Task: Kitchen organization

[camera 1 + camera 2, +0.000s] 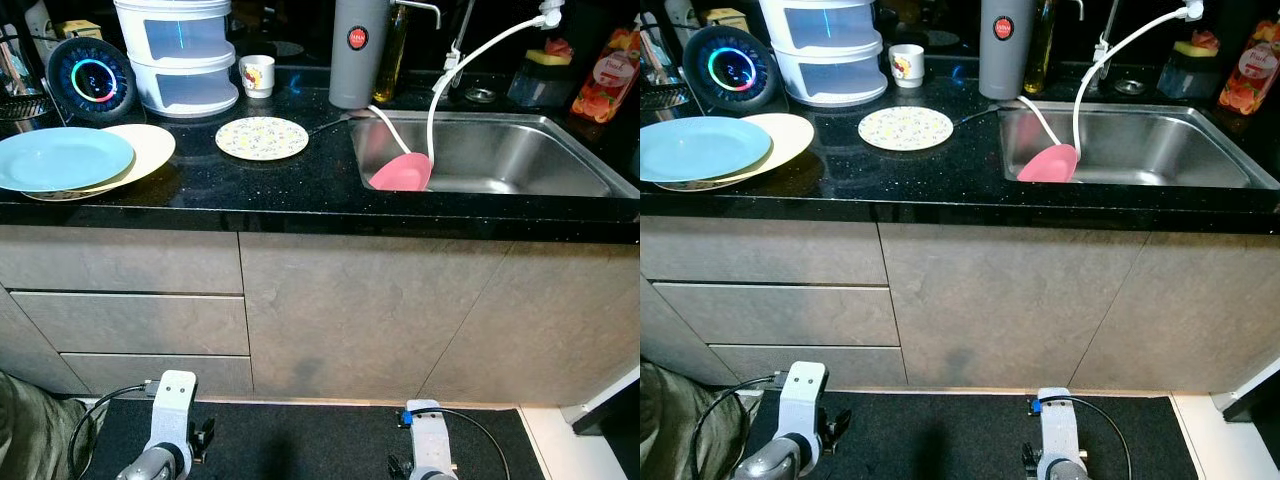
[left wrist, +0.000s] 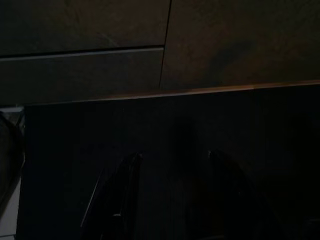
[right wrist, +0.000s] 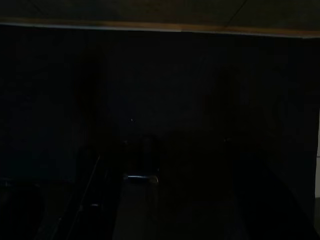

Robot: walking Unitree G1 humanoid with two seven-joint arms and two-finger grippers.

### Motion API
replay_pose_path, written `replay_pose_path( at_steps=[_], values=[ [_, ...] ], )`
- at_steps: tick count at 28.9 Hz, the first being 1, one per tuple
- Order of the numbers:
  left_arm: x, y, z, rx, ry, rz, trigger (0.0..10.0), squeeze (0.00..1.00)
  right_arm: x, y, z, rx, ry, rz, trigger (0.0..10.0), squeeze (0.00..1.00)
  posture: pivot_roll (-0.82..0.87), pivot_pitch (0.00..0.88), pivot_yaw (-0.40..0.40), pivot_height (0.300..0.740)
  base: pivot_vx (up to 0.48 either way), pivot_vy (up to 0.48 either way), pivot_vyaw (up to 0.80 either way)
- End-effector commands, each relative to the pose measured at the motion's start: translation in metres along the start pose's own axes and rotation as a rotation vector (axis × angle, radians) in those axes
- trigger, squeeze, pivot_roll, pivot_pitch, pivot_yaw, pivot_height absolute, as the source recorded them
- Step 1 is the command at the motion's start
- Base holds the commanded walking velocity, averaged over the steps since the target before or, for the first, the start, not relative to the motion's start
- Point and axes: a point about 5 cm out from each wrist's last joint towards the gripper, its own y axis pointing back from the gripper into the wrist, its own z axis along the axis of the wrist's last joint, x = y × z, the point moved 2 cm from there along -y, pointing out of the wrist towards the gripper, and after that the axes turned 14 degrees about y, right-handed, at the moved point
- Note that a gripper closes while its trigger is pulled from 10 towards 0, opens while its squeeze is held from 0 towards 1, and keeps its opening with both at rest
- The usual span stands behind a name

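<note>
A light blue plate (image 1: 60,158) rests on a cream plate (image 1: 148,146) at the left of the black counter (image 1: 300,190). Further right lies a small flowered plate (image 1: 262,138), with a white mug (image 1: 258,75) behind it. A pink ladle (image 1: 402,172) leans inside the steel sink (image 1: 500,150). Both arms hang idle far below the counter: the left arm (image 1: 172,405) and the right arm (image 1: 425,432) are over a black floor mat. In the dark left wrist view my left gripper (image 2: 173,155) is open with nothing between its fingers.
At the counter's back stand a white stacked container (image 1: 182,55), a round glowing device (image 1: 92,80), a grey flask (image 1: 357,50) and bottles (image 1: 605,75). A white hose (image 1: 470,60) hangs into the sink. Grey drawers (image 1: 130,320) and cabinet doors (image 1: 370,320) face me.
</note>
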Motion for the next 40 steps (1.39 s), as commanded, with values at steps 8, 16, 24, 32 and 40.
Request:
replay_pose_path(
  at_steps=[8, 16, 24, 32, 40],
  values=[
    [0.003, 0.0, -0.01, 0.039, 0.015, 0.009, 10.0, 0.0, -0.002, 0.002, -0.011, 0.028, -0.002, -0.009, 10.0, 0.0, 0.0, 0.119, 0.006, 0.74, 0.0, -0.18, 0.0],
    [0.004, 0.001, -0.009, 0.007, 0.05, 0.016, 10.0, 0.0, -0.004, 0.003, -0.014, 0.033, 0.005, -0.012, 10.0, 0.0, -0.01, 0.104, 0.002, 0.74, 0.0, 0.0, 0.0],
    [0.006, 0.0, -0.006, -0.005, 0.042, 0.018, 10.0, 0.0, -0.006, 0.003, -0.018, 0.041, 0.005, -0.016, 10.0, 0.0, 0.0, 0.094, 0.004, 0.74, 0.0, 0.0, 0.0],
    [0.005, -0.002, 0.0, -0.03, 0.1, 0.022, 10.0, 0.0, -0.004, 0.003, -0.017, 0.044, 0.011, -0.01, 10.0, 0.0, -0.01, 0.096, -0.001, 0.74, 0.0, 0.0, 0.0],
    [0.006, -0.002, -0.003, -0.012, 0.069, 0.02, 10.0, 0.0, -0.003, 0.002, -0.014, 0.041, 0.015, -0.009, 10.0, 0.0, -0.01, 0.098, -0.002, 0.74, 0.0, -0.3, 0.0]
  ],
)
